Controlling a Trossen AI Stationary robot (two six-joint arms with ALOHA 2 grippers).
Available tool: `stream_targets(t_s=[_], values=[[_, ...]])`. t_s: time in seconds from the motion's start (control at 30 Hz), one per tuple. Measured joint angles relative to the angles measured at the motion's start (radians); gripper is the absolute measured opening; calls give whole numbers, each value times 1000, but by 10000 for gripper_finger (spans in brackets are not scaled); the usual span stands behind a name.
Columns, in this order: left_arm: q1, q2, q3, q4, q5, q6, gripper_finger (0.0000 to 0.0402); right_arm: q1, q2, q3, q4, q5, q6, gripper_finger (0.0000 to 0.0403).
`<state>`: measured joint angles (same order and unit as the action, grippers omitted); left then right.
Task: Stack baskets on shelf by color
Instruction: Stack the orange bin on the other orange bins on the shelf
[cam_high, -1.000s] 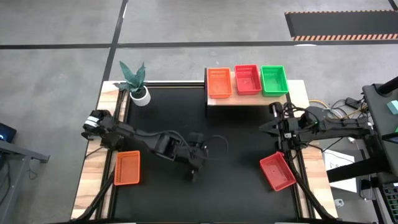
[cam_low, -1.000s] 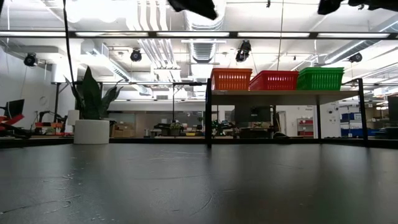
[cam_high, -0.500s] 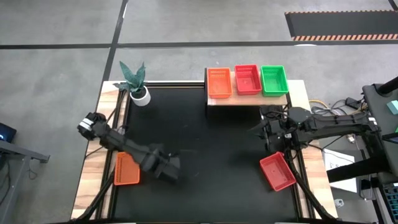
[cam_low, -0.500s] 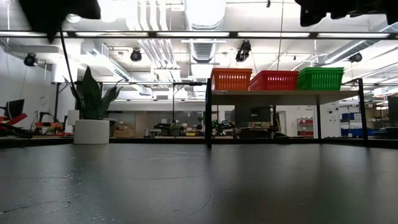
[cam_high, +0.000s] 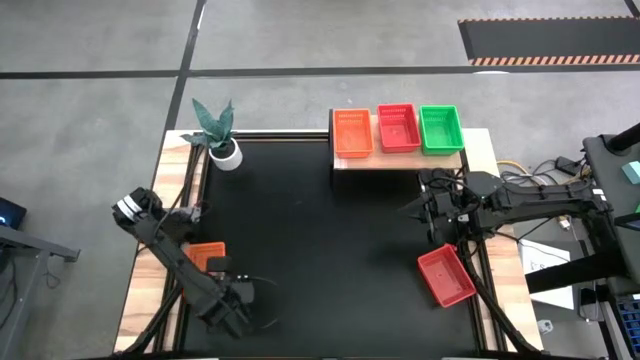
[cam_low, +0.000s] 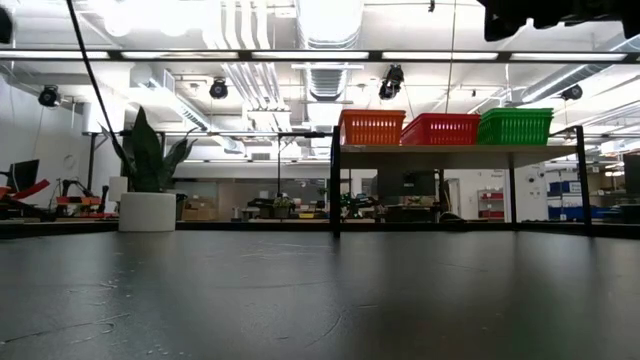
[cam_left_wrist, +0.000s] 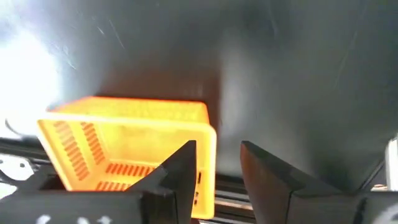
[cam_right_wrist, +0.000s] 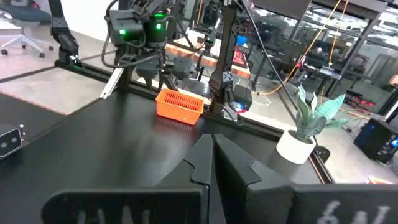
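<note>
Baskets sit in a row on the shelf (cam_high: 400, 160) at the upper centre of the high view: orange (cam_high: 351, 133), red (cam_high: 397, 128), green (cam_high: 441, 129), side by side. A loose orange basket (cam_high: 206, 253) lies at the left edge of the black counter (cam_high: 330, 240), partly under the left arm, and a loose red basket (cam_high: 446, 276) lies tilted at the lower right. The left pincer (cam_high: 232, 305) hangs low in the frame, near the counter's bottom left; in its wrist view the fingers (cam_left_wrist: 186, 165) stand apart, empty, with the orange basket just beyond them. The right pincer (cam_high: 440, 212) waits at the right edge, just above the red basket, fingers (cam_right_wrist: 202, 158) pressed together on nothing. A potted plant (cam_high: 221, 135) stands at the upper left corner.
</note>
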<state>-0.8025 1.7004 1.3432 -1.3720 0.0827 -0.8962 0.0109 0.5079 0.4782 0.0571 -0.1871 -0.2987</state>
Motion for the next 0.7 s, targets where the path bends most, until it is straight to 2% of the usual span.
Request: stream_targets(t_s=[0.47,0.7], values=[[-147,-146,-173,125,5,-289,108,0,0,0,-1,-4,-7,9],[-154,-167,-283,188,13,-323,108,0,0,0,-1,-4,-7,9]])
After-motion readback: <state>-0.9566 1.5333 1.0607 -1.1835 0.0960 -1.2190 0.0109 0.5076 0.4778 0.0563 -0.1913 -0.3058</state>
